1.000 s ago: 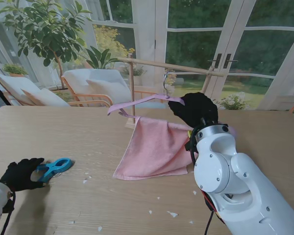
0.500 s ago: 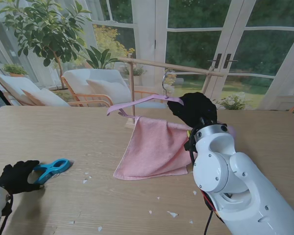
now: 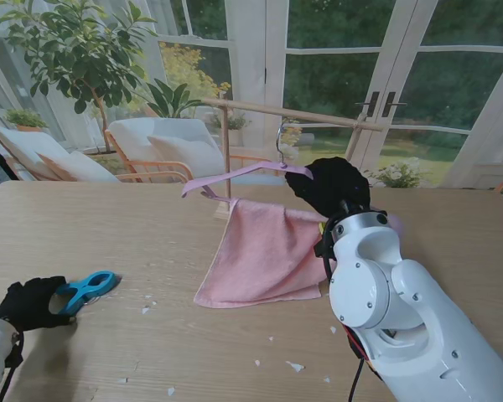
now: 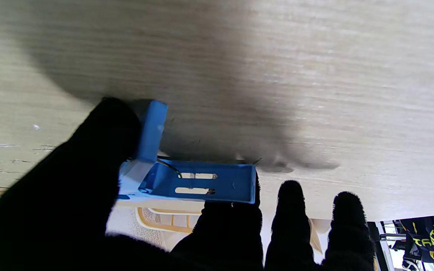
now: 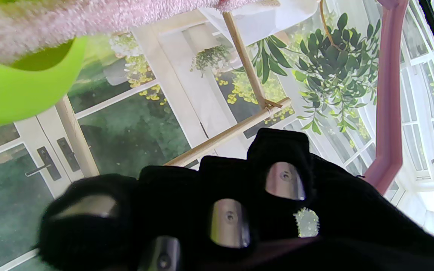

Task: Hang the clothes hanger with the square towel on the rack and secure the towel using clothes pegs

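Observation:
A pink hanger (image 3: 235,176) carries a pink square towel (image 3: 264,251) whose lower edge rests on the table. My right hand (image 3: 329,186) is shut on the hanger's right shoulder (image 5: 384,113). The hanger's metal hook (image 3: 281,138) sits close under the wooden rack bar (image 3: 293,113); I cannot tell whether they touch. A blue peg (image 3: 88,289) lies on the table at the near left. My left hand (image 3: 29,303) is closing on its handles, thumb (image 4: 89,169) at one and a fingertip (image 4: 232,218) at the other handle (image 4: 194,180). A green peg (image 5: 13,94) shows beside the towel.
The rack's upright post (image 3: 225,151) stands behind the towel, on the far side of the wooden table (image 3: 151,226). Small white scraps (image 3: 293,366) lie on the near part of the table. Chairs and a potted tree (image 3: 75,50) stand beyond the table's far edge.
My left hand has drawn back toward me and to the left, with the blue peg sliding a little the same way. The hanger and its hook have shifted slightly left.

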### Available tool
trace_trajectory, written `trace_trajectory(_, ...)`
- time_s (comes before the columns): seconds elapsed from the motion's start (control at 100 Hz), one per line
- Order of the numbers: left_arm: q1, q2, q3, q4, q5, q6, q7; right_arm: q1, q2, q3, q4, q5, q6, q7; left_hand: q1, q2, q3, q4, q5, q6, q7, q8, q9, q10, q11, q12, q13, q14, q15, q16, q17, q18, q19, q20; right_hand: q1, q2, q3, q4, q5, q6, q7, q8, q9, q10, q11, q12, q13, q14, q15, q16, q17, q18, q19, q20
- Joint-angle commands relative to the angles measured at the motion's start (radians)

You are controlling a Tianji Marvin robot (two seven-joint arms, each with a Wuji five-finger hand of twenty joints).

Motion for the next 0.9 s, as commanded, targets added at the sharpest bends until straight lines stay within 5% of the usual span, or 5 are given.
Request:
trace_trajectory(0.0, 0.002, -0.003, 0.008, 0.013, 0.001, -0.007, -0.006, -0.002, -0.008, -0.001, -0.007, -0.001, 0.002, 0.009, 0.128, 0.071, 0.146, 0.027, 0.048, -0.023, 0.253, 0.036, 0.089, 0.023, 0.074, 0.017, 0.032, 0.021, 0.028, 0.022, 0.019, 0.039, 0.028, 0.027, 0.013, 0.057, 0.025, 0.077, 0.054, -0.012, 0.022, 0.029, 0.081, 0.061, 0.075, -0.005, 0.023, -0.045, 0.183, 0.057, 0.07, -0.096, 0.201, 1.144)
trace_trajectory(0.18, -0.005, -0.005, 0.012, 0.023, -0.002, -0.026, 0.021, -0.002, -0.008, -0.001, -0.006, -0.001, 0.002, 0.006, 0.241, 0.096, 0.138, 0.025, 0.136, -0.009, 0.314, -0.011, 0.197, 0.053, 0.106, 0.01, 0.1, 0.069, 0.185, 0.037, 0.062, 0.033, 0.154, 0.031, 0.013, 0.057, 0.025, 0.078, 0.053, -0.013, 0.022, 0.029, 0.081, 0.061, 0.075, -0.005, 0.023, -0.045, 0.183, 0.056, 0.07, -0.097, 0.201, 1.143)
trace_trajectory(0.26, -0.007, -0.006, 0.011, 0.023, -0.005, -0.035, 0.027, -0.002, -0.009, 0.0, -0.005, 0.0, 0.0, 0.004, 0.293, 0.115, 0.125, 0.029, 0.161, -0.004, 0.328, -0.026, 0.225, 0.062, 0.111, 0.005, 0.118, 0.084, 0.23, 0.028, 0.022, 0.018, 0.333, -0.057, 0.013, 0.056, 0.025, 0.078, 0.053, -0.013, 0.022, 0.029, 0.081, 0.061, 0.075, -0.005, 0.023, -0.046, 0.183, 0.056, 0.07, -0.097, 0.201, 1.143)
trace_trajectory(0.45, -0.011, -0.012, 0.01, 0.029, -0.024, -0.068, 0.076, -0.003, -0.009, 0.001, -0.005, -0.001, -0.001, 0.003, 0.454, 0.091, 0.019, -0.053, 0.222, -0.004, 0.392, -0.062, 0.306, 0.09, 0.126, 0.002, 0.169, 0.128, 0.297, 0.035, -0.008, 0.003, 0.604, -0.207, 0.013, 0.056, 0.025, 0.079, 0.053, -0.015, 0.022, 0.03, 0.081, 0.059, 0.074, -0.005, 0.023, -0.047, 0.183, 0.056, 0.07, -0.098, 0.201, 1.142)
trace_trajectory(0.89, 0.063, -0.022, -0.071, -0.191, -0.112, -0.184, -0.027, 0.02, -0.003, -0.019, -0.006, -0.038, 0.051, 0.038, 0.46, 0.087, 0.007, -0.044, 0.231, 0.005, 0.392, -0.083, 0.309, 0.104, 0.114, -0.005, 0.165, 0.147, 0.299, 0.029, -0.012, 0.014, 0.634, -0.236, 0.013, 0.057, 0.022, 0.078, 0.053, -0.016, 0.022, 0.03, 0.081, 0.059, 0.074, -0.005, 0.024, -0.048, 0.182, 0.054, 0.071, -0.101, 0.201, 1.14)
